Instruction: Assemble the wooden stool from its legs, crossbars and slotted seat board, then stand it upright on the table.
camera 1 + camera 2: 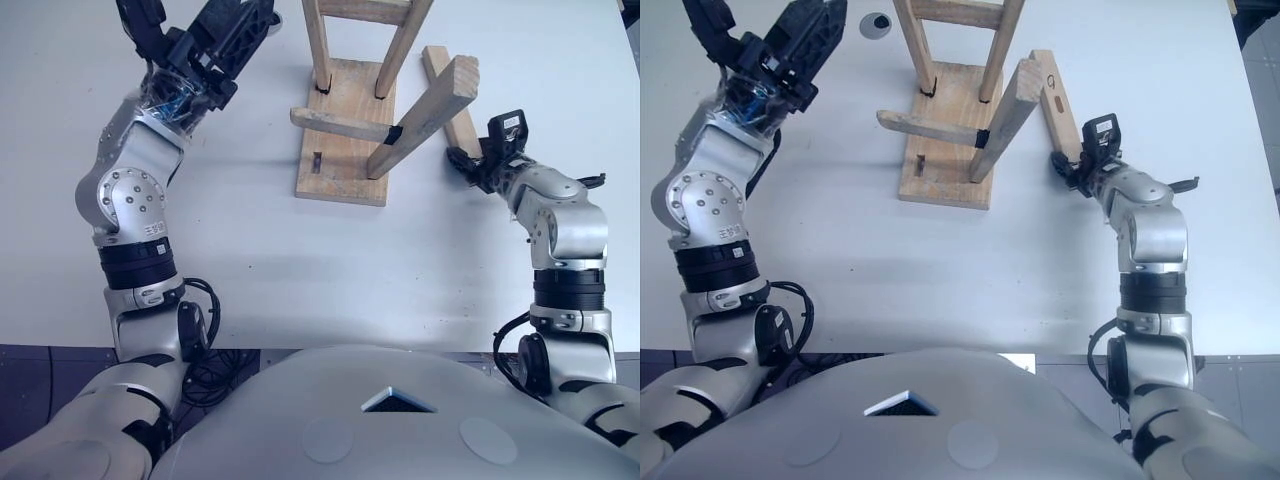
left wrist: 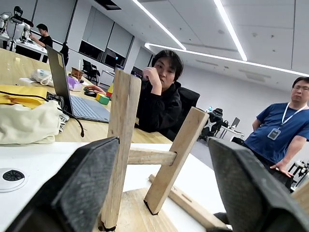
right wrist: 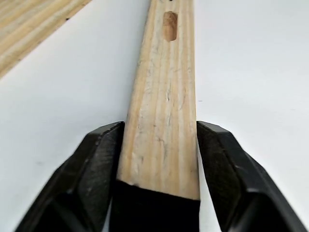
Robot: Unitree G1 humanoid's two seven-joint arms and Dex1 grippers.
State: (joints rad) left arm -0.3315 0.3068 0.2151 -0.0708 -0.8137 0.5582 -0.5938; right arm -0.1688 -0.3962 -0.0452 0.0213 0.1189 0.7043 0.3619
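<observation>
Two grippers: left gripper (image 1: 192, 22) fingers spread wide, empty; right gripper (image 3: 159, 128) fingers clamped on loose leg (image 3: 166, 72).

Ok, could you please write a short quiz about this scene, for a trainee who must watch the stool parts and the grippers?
1. How many legs are set into the seat board?
2. True or false: the left gripper is shut.
3. Which gripper has the loose leg between its fingers? A, left gripper; B, right gripper.
Key: 1, three; 2, false; 3, B.
</observation>
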